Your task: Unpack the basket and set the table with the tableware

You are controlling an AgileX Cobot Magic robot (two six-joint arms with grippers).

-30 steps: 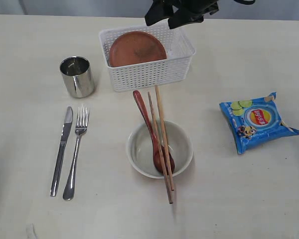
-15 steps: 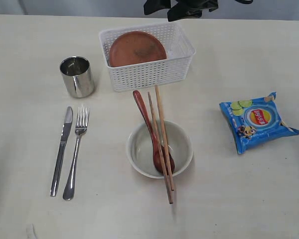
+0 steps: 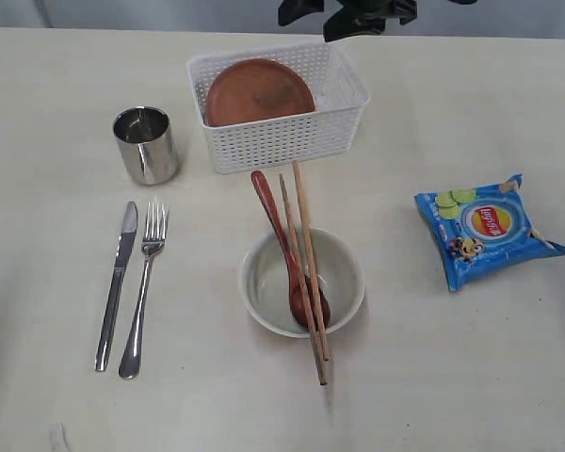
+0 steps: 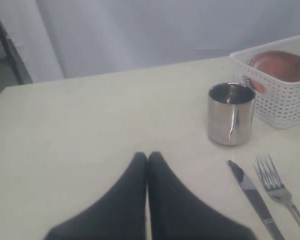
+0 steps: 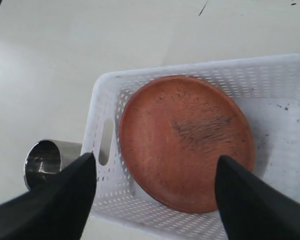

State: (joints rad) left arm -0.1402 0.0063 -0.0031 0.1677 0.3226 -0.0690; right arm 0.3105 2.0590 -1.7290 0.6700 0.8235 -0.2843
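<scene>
— Lifting away, the right pincer (image 5: 154, 161)?
— No, jaws wide apart, no higher above the basket (image 3: 282, 141) than before; the plate (image 3: 259, 91) stays inside. Left pincer (image 4: 147, 156) pressed together over the surface (image 3: 452, 377).

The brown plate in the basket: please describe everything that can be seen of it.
The plate is round and reddish-brown with a matte surface that looks like wood or clay. It has a low raised edge, and dark scuffs and specks mark its middle. It is empty. It sits in the white basket, filling the end nearer the steel cup, and seems to lean slightly against that wall. The basket's near wall hides its lower edge. The open right gripper hangs above it without touching it.
</scene>
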